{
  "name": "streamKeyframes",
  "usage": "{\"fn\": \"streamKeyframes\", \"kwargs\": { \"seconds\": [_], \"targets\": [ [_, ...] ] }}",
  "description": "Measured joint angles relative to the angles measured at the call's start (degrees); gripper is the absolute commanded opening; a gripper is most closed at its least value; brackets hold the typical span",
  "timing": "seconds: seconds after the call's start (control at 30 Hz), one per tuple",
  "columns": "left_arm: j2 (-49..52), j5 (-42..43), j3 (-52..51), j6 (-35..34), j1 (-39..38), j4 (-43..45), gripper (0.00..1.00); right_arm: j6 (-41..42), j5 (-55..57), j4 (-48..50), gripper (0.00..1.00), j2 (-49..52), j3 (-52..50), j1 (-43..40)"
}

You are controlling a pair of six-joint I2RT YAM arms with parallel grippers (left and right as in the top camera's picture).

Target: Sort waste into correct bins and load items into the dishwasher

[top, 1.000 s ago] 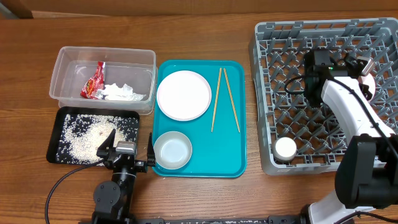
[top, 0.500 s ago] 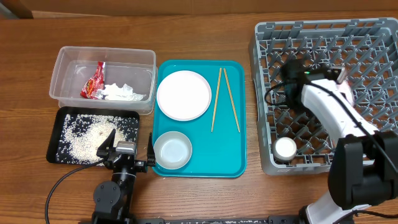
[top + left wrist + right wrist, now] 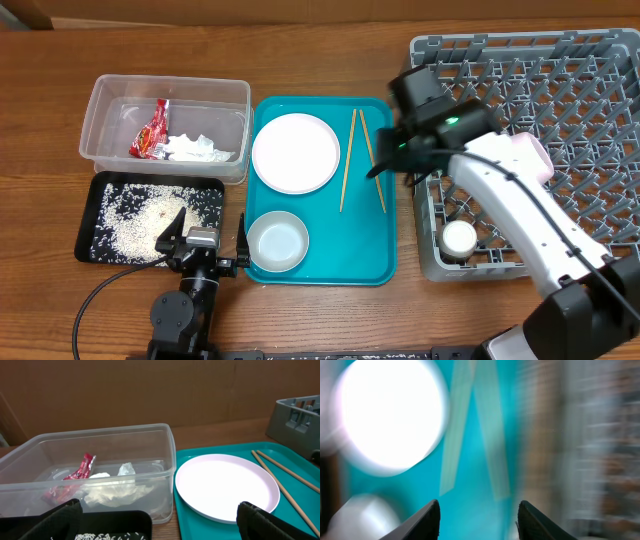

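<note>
1. Chopsticks (image 3: 348, 160) lie on the right part of the teal tray (image 3: 330, 230), close together at the far ends and spreading apart toward the near ends.
2. The plate (image 3: 295, 152) sits on the same tray to the left of the chopsticks. The bowl (image 3: 278, 241) sits upright in front of the plate.
3. The cup (image 3: 460, 238) stands in the near left corner of the dish rack (image 3: 590, 90), which is on the table (image 3: 320, 50) to the right of the tray.
4. The wrapper (image 3: 152, 130) and the tissue (image 3: 195, 149) lie side by side in the clear tub (image 3: 170, 85). Rice (image 3: 140, 225) is spread across the black tray (image 3: 83, 235) just in front of the tub.
5. The right gripper (image 3: 478, 517) is above the tray's right edge, beside the chopsticks. Its fingers are apart with nothing between them. The right wrist view is heavily blurred.
6. The left gripper (image 3: 159, 520) is raised at the near table edge, between the black tray and the teal tray. Its fingers are spread wide and hold nothing.
</note>
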Motion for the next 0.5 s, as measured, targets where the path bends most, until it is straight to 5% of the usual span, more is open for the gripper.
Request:
{"fn": "streamKeyframes", "kwargs": {
  "seconds": [0.2, 0.5],
  "targets": [
    [0.0, 0.0, 0.0, 0.0, 0.0, 0.02, 1.0, -0.33, -10.38, 8.13, 0.49, 4.85, -2.38, 10.64],
    [0.0, 0.0, 0.0, 0.0, 0.0, 0.0, 1.0, 10.58, -5.27, 11.06, 0.41, 14.86, -4.24, 21.24]
  ]
}}
